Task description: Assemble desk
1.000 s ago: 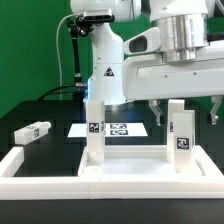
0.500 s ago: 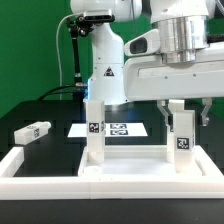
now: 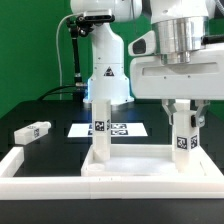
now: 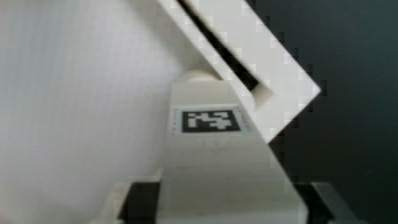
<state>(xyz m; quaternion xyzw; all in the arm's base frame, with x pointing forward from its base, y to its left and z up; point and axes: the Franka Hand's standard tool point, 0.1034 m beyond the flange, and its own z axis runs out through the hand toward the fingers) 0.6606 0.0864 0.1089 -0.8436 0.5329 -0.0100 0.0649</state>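
The white desk panel (image 3: 135, 168) lies flat at the front, and three white leg posts stand upright on it. The left post (image 3: 100, 131) stands free. My gripper (image 3: 182, 118) has come down over the right post (image 3: 181, 135), with a finger on each side of its upper part. In the wrist view the tagged post (image 4: 210, 120) fills the gap between the dark fingers (image 4: 146, 200), and my gripper (image 4: 228, 205) is shut on it. The panel's raised rim (image 4: 249, 60) runs behind the post. A loose leg post (image 3: 33, 131) lies on the table at the exterior view's left.
The long low white L-shaped rail (image 3: 25, 160) runs along the left and front of the panel. The marker board (image 3: 118, 129) lies flat behind the posts. The arm's white base (image 3: 105, 60) stands at the back, against a green backdrop.
The gripper has come down over the right leg post, and its fingers have closed in from wide apart onto the post's sides. The post and the panel have shifted slightly to the right.
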